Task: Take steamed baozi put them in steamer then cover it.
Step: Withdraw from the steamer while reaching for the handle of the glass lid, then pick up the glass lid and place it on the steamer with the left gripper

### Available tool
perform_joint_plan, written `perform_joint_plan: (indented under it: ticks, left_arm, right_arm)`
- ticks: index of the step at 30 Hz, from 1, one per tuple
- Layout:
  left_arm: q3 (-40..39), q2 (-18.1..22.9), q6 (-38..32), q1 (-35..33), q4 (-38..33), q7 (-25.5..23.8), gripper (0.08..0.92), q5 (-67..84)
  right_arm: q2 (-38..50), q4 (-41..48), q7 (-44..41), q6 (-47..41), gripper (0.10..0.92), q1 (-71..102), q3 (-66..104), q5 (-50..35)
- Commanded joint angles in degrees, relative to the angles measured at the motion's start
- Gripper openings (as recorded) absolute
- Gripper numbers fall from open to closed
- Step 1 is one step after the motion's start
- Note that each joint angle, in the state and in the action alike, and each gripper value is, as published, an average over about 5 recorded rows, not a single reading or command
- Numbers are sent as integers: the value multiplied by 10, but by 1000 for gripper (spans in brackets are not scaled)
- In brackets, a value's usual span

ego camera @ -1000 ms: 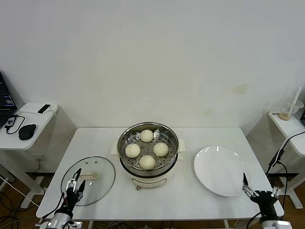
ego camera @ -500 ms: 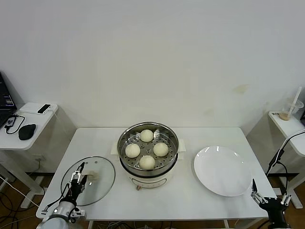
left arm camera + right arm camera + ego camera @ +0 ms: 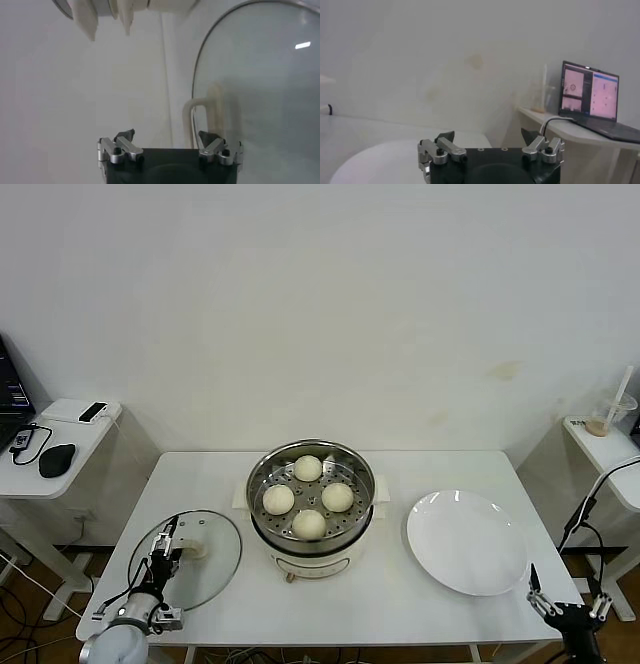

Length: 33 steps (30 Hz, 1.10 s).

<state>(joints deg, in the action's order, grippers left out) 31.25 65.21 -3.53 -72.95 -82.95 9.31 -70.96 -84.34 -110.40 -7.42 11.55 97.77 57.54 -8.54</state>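
Several cream-white baozi sit on the perforated tray of the steel steamer on its cream base at the table's middle. The round glass lid with its cream handle lies flat on the table's left. My left gripper is open just above the lid's near-left part, beside the handle. In the left wrist view the handle stands just ahead of the open fingers, and the glass lid fills one side. My right gripper is open, off the table's front right corner.
A flat white plate lies right of the steamer; its rim shows in the right wrist view. A side table with a mouse stands at the left, and another with a cup at the right.
My left gripper moved forward over the lid toward the handle. My right gripper drew back off the table's front right corner.
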Motion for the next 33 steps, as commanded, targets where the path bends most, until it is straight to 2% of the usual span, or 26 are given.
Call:
perform_joint_plan:
  ticks: [1, 11, 16, 21, 27, 33]
  left_arm:
    - [-5, -2, 2, 19, 20, -2, 723, 7]
    - [-7, -3, 1, 22, 26, -10, 429, 20]
    - [-5, 2, -3, 15, 23, 8, 290, 36]
    - [6, 5, -4, -4, -15, 39, 159, 47]
    - [44, 3, 6, -25, -73, 56, 137, 34]
    - [91, -16, 30, -51, -147, 26, 137, 45]
  right_arm:
    - [-3, 2, 0, 0, 823, 1, -2, 2]
    - [-3, 5, -1, -2, 823, 0, -10, 7]
    - [-3, 4, -2, -2, 823, 1, -11, 8]
    - [-2, -1, -3, -1, 823, 3, -16, 11]
    - [-1, -4, -5, 0, 823, 3, -29, 16]
    - [6, 6, -7, -1, 823, 0, -35, 16]
